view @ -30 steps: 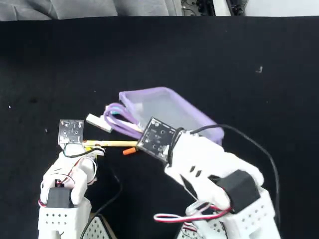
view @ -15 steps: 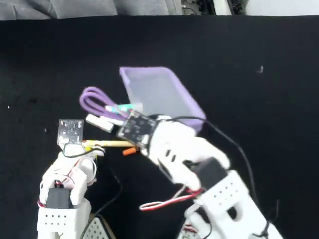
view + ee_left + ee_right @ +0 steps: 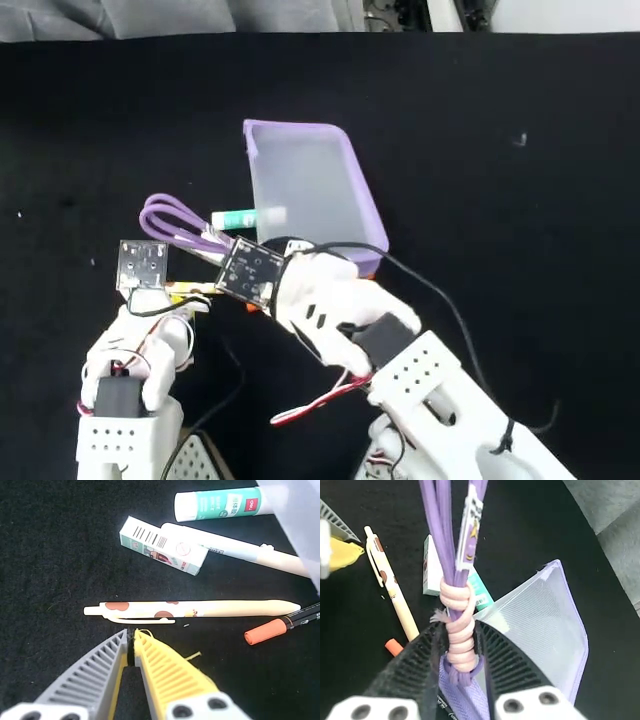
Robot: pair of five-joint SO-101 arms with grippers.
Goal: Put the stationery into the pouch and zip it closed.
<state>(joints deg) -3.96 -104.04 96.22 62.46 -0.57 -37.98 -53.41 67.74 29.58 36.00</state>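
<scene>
A black cloth table (image 3: 500,120) with a matte, faintly fuzzy weave carries everything. On it lies the pouch (image 3: 305,185), a flat rectangle of see-through frosted plastic edged in purple. Its long axis runs away from the arms, leaning slightly left, with its near corner at the right arm's wrist. In the right wrist view its wall shows a fine mesh grain.

From that near corner comes the strap (image 3: 445,535), several smooth purple cords bound by a pale pink spiral wrap. In the high view its loops fan out leftward over the cloth. The right gripper (image 3: 457,627), with ribbed black fingers, is clamped on the pink wrap.

The left gripper (image 3: 130,636) has one ribbed grey finger and one yellow, pressed almost together with nothing between them. It sits just short of the cream pen (image 3: 200,608).

That pen is slim and glossy with brown blotches. It lies crosswise in front of the left gripper, its clip end to one side and its tapered tip toward the marker.

- A white pen (image 3: 235,547) lies aslant beyond it.
- The round glue stick (image 3: 220,504) is white and teal, one end against the pouch.
- The boxy eraser (image 3: 163,545) touches the white pen.
- A dark marker (image 3: 280,626) has an orange cap.
</scene>
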